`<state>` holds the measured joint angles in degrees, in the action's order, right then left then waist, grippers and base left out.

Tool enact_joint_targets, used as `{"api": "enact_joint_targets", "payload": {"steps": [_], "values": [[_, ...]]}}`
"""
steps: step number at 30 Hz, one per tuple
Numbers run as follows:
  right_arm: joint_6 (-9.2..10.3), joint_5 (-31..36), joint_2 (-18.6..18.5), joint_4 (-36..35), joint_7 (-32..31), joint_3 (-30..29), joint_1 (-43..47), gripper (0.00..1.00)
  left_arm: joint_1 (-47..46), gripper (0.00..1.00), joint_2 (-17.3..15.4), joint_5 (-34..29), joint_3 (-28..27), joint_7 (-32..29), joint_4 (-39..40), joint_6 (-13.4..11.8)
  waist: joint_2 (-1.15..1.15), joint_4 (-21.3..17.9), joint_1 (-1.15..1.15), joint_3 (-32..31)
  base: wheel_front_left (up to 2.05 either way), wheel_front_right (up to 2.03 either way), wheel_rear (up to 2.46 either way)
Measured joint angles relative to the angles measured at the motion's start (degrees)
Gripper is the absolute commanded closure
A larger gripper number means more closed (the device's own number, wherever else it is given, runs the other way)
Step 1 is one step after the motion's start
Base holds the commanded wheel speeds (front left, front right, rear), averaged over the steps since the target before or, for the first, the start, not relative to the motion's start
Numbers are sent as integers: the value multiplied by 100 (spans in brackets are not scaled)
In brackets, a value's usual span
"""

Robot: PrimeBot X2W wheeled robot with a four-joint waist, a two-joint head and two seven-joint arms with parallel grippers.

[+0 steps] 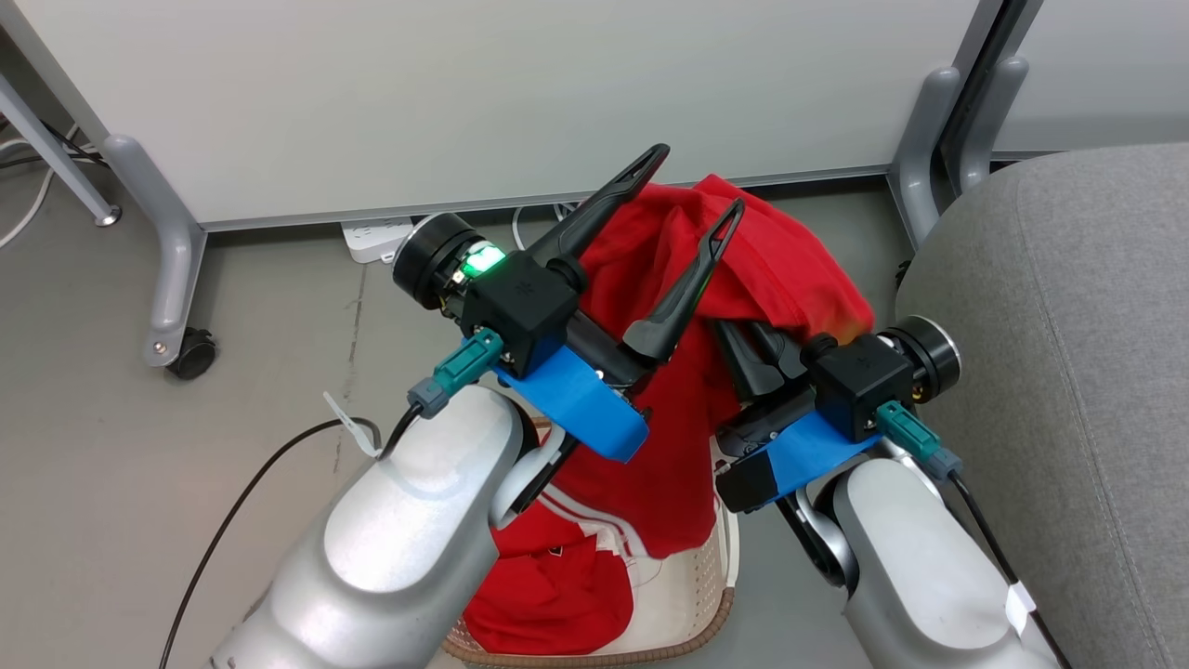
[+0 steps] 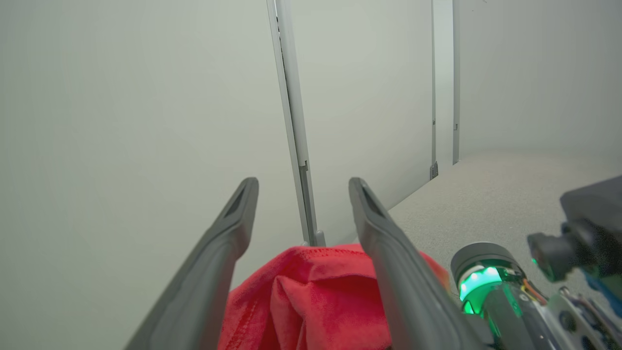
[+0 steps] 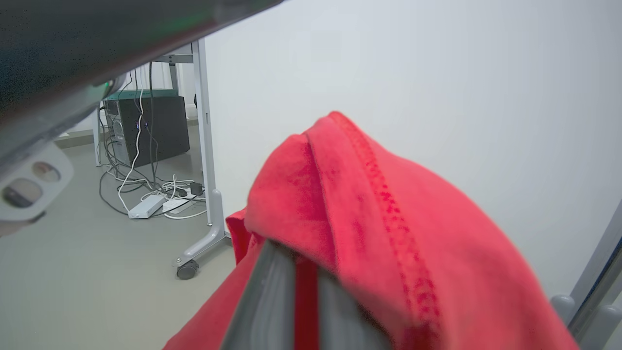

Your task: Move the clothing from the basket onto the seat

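Red clothing [image 1: 780, 269] pinched in the closed right hand [image 1: 754, 351], draped over its fingers and trailing down toward 6 o'clock into the basket [image 1: 692, 604]. The left hand [image 1: 699, 177] gapes wide at 11 o'clock, with cloth bunched loose between its fingers. The seat [image 1: 1068, 372] lies at 3 o'clock.

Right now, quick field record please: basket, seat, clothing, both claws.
basket: on the floor, between the arms
seat: grey, on the robot's right, no clothing on the part in view
raised clothing: red, lifted above the basket, lower end hanging toward it
other clothing: red with white stripes, lying in the basket
left claw: open, fingers spread over the raised clothing
right claw: shut on the raised clothing, fabric draped over it
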<state>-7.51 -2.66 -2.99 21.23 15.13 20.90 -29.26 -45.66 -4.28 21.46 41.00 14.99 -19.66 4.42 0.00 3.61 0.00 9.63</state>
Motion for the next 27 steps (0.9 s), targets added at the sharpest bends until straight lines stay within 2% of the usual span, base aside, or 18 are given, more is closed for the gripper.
{"api": "enact_joint_targets", "payload": {"steps": [15,27], "values": [[0,-41,1,-1,0,-101,21,100,0,0,-33,-9,-3,1,5,-31,0,-71,0,85,0,0,0],[0,5,9,-152,-1,-611,2,100,-96,0,-88,-38,32,5,19,-57,0,-373,0,405,0,0,0]]}}
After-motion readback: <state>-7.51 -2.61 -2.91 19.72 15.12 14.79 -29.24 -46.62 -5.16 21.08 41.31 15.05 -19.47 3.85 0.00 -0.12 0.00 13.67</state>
